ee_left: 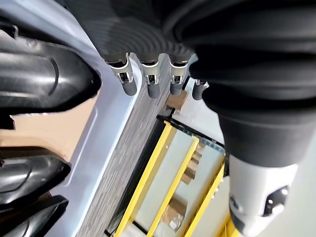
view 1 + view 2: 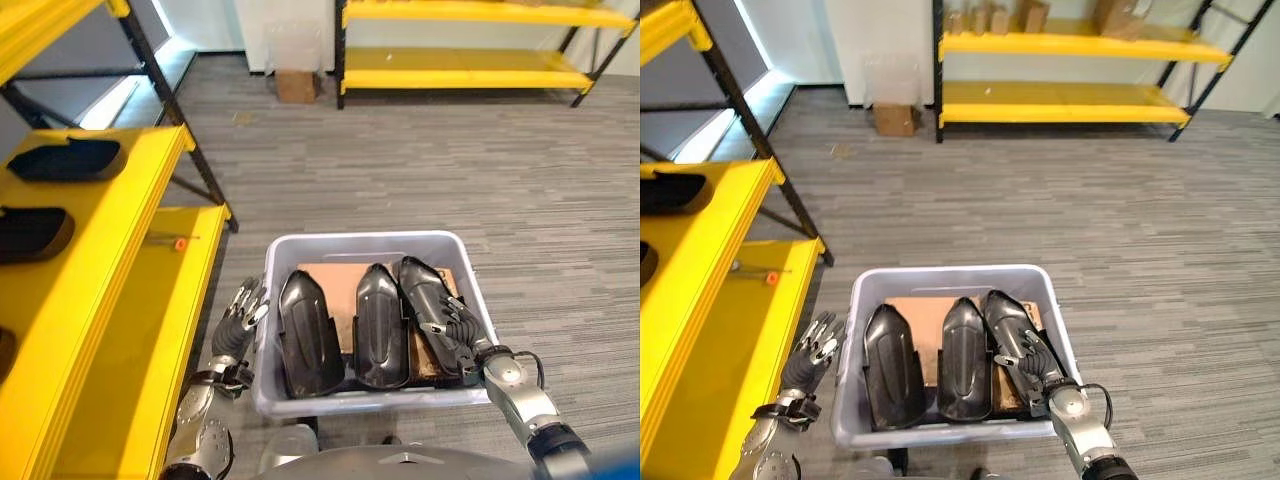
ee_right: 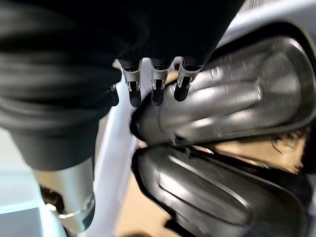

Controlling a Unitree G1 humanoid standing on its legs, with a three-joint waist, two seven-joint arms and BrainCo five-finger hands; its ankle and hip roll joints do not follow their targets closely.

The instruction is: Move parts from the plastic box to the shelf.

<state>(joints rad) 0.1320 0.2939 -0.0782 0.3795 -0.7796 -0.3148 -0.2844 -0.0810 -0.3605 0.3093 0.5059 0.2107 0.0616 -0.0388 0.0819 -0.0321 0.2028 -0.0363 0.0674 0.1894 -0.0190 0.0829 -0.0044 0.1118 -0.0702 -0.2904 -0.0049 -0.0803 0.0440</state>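
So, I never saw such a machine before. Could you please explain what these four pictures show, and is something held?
This is a humanoid robot. Two pictures come from its head, two from cameras on its wrists. On the floor stands a plastic box with three black parts on cardboard. Its right hand is above the rightmost part, fingers straight, not gripping yet. Its left hand hangs open outside the box, beside the yellow shelf, where similar parts already lie.

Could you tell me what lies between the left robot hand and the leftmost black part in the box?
Only the box's pale left wall separates the left robot hand from the leftmost black part, as the left eye view shows.
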